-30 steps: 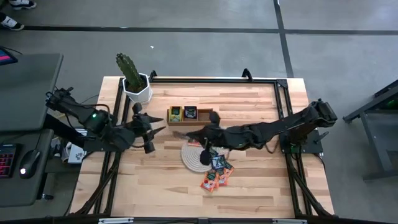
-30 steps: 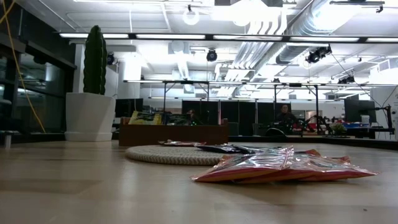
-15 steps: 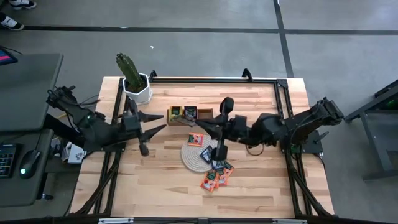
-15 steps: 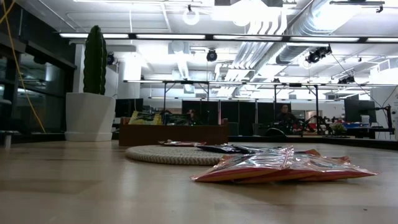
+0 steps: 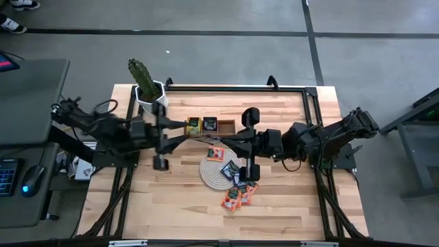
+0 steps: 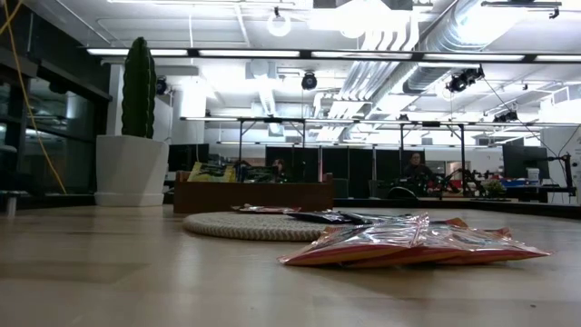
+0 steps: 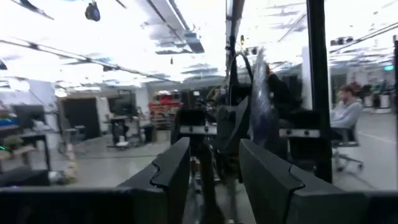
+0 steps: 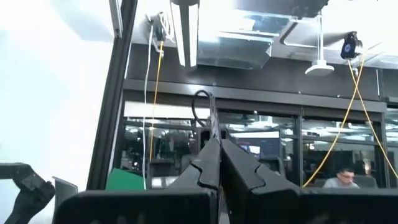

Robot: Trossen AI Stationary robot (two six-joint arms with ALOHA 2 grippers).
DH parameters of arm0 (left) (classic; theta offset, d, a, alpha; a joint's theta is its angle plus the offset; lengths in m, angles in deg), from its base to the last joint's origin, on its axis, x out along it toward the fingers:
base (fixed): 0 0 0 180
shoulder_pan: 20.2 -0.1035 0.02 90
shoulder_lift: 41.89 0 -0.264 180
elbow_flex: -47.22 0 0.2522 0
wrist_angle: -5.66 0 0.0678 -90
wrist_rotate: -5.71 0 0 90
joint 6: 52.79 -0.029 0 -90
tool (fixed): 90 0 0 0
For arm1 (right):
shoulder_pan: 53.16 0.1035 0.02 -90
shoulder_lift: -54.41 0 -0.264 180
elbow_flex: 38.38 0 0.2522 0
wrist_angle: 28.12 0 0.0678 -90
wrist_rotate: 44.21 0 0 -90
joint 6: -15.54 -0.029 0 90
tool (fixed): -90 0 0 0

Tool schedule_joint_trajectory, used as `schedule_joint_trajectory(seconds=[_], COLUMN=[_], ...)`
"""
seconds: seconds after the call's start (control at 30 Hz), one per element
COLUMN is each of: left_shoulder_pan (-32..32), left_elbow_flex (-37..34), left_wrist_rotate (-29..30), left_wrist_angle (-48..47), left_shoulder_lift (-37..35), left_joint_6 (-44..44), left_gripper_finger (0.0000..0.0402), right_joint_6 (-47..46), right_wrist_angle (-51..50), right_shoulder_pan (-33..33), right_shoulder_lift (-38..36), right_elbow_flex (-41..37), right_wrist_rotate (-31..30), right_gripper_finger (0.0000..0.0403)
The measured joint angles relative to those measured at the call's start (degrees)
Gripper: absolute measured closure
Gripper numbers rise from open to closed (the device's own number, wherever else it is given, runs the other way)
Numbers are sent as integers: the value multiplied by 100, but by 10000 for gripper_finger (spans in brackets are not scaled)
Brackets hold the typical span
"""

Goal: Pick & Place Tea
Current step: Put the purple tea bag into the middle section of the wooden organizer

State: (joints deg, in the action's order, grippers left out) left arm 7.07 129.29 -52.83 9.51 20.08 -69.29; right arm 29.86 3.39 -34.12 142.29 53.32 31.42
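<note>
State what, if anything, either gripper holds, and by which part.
Left gripper: open, nothing between its fingers. Right gripper: shut; whether it pinches a tea sachet cannot be told.

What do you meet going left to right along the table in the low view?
Cactus in its white pot → wooden tray → round woven mat → pile of red tea sachets. The tray and mat overlap in part, but the tray begins farther left. Neither gripper shows in this view.

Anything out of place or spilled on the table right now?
Yes: several orange-red sachets lie in a loose overlapping pile on the bare table, off the edge of the round mat. Otherwise nothing looks damaged; the cactus pot stands upright.
</note>
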Motion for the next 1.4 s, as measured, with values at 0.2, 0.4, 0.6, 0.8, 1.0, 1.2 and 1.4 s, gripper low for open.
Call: schedule_joint_trajectory(seconds=[0.2,0.4,0.6,0.8,1.0,1.2,1.4], left_shoulder_pan=[-511,-563,-552,-552,-552,-552,-556], left_elbow_flex=[-3,-3,-3,-3,-3,-3,-3], left_wrist_rotate=[-889,-1300,-1779,-2007,-2318,-2183,-1911], left_wrist_angle=[521,1000,901,801,795,828,847], left_shoulder_lift=[317,449,455,455,455,455,455], left_joint_6=[519,507,629,654,689,680,628], left_gripper_finger=[266,266,266,266,266,266,266], right_joint_6=[9,4,9,119,179,130,41], right_wrist_angle=[5,1,-2,2,-45,-229,-311], right_shoulder_pan=[-1,-1,-1,4,3,4,-3], right_shoulder_lift=[2,0,-6,-60,-160,-175,-175], right_elbow_flex=[0,0,0,0,0,0,0], right_wrist_rotate=[45,41,-13,-23,-18,-10,-9], right_gripper_finger=[402,403,403,403,403,403,403])
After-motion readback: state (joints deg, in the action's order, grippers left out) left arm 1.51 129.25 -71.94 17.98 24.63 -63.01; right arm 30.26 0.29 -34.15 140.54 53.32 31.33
